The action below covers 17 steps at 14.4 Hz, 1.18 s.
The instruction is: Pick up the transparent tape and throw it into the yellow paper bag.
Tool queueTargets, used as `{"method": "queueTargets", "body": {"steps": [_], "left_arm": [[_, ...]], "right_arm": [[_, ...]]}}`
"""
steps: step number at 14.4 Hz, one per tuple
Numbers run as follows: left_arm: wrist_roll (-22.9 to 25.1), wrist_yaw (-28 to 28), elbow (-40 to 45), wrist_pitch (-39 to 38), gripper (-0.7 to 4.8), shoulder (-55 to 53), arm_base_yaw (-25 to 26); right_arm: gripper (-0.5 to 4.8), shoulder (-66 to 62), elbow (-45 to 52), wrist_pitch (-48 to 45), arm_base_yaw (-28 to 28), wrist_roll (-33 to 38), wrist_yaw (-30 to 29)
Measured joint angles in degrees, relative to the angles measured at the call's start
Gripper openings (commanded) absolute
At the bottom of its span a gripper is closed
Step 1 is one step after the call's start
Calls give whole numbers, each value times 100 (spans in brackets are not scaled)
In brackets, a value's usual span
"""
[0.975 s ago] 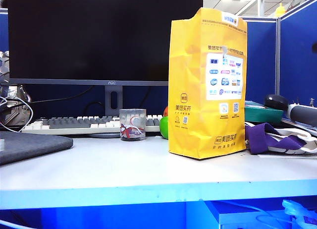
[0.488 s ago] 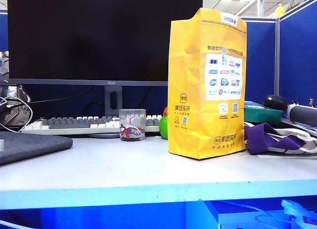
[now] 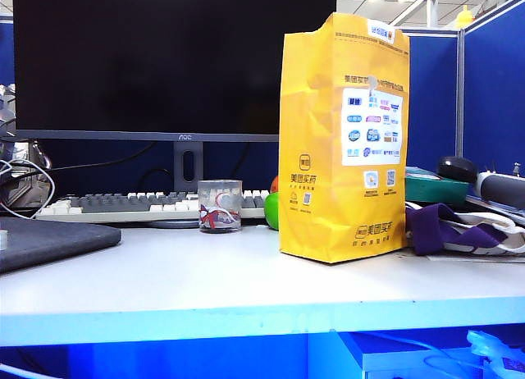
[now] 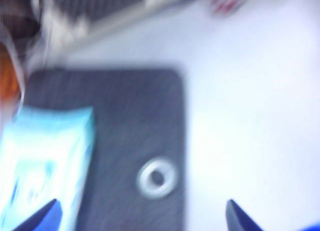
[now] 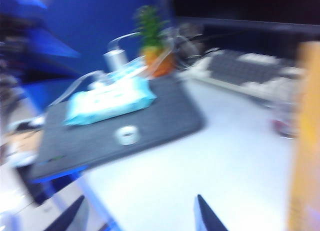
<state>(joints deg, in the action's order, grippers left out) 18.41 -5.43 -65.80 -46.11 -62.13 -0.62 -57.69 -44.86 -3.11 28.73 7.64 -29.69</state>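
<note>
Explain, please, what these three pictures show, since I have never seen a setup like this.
This is a robot with two arms, each ending in two-finger jaws. One camera stands off the arms and looks across the white desk: there stand the yellow paper bag, a monitor, a keyboard and a small clear cup.

The other two cameras ride on the wrists, and both pictures are blurred. The left gripper hangs with jaws open over a dark mat bearing the small ring of transparent tape and a pale blue packet. The right gripper, also open, sees the same mat from farther off. Nothing is held.
</note>
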Motion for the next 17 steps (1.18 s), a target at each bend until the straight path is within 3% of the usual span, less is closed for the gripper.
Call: {"method": "queueTargets", "body": {"steps": [4,7,9,12,17], "left_arm": [[-24,-68,-42,72,461,-1054,678],[-120,-450,-44,201,471,-1666,566],[-131,-74,-46,-103,472,-2013,153],[-138,439,-46,-299,479,-2068,-94],[-201,332,-46,-227,479,-2793,-81]], "right_arm": [[288,-588,-634,658,24,0,-828],[289,-634,-686,1008,188,7,-1054],[289,-654,-688,1294,527,7,-1213],[289,-710,-686,1458,887,4,-1207],[288,-713,-688,1453,1515,-157,-684]]}}
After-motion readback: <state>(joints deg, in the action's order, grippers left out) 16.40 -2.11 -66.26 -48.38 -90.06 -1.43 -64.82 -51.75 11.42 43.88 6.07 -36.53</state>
